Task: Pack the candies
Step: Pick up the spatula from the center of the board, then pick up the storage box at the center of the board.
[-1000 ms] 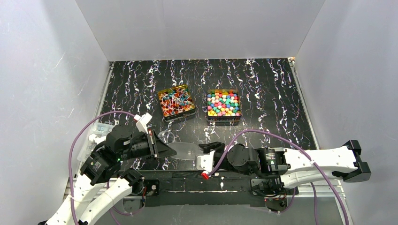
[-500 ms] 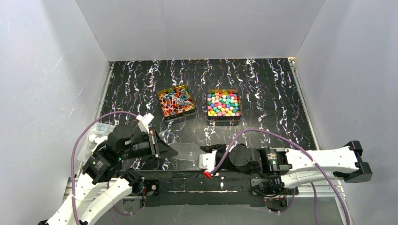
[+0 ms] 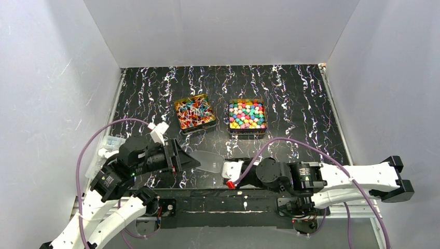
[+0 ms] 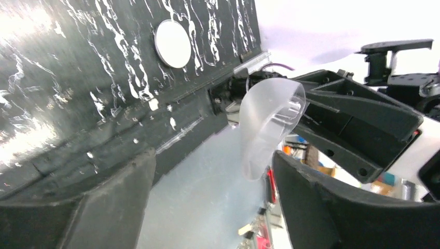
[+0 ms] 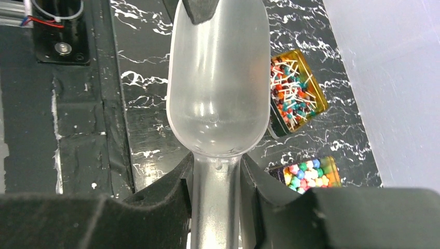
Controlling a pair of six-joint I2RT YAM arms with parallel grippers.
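The candies lie well up the bench [image 3: 290,93] in two square gold tins set side by side. The left tin [image 3: 200,128] holds lollipops [image 3: 194,111] in red, blue and orange with pale sticks sticking out. The right tin [image 3: 248,130] holds small star-shaped ones [image 3: 247,114] in pink, green, blue and yellow. Both heaps reach the rims.

Near the arm bases, the right gripper [image 5: 215,171] pinches the handle of a clear scoop [image 5: 218,78], whose bowl points toward the left gripper [image 3: 191,161]. That gripper's jaws are spread wide, with the scoop's bowl [image 4: 267,119] between them. The left wrist view also shows a round white lid [image 4: 173,36] lying flat on the bench.
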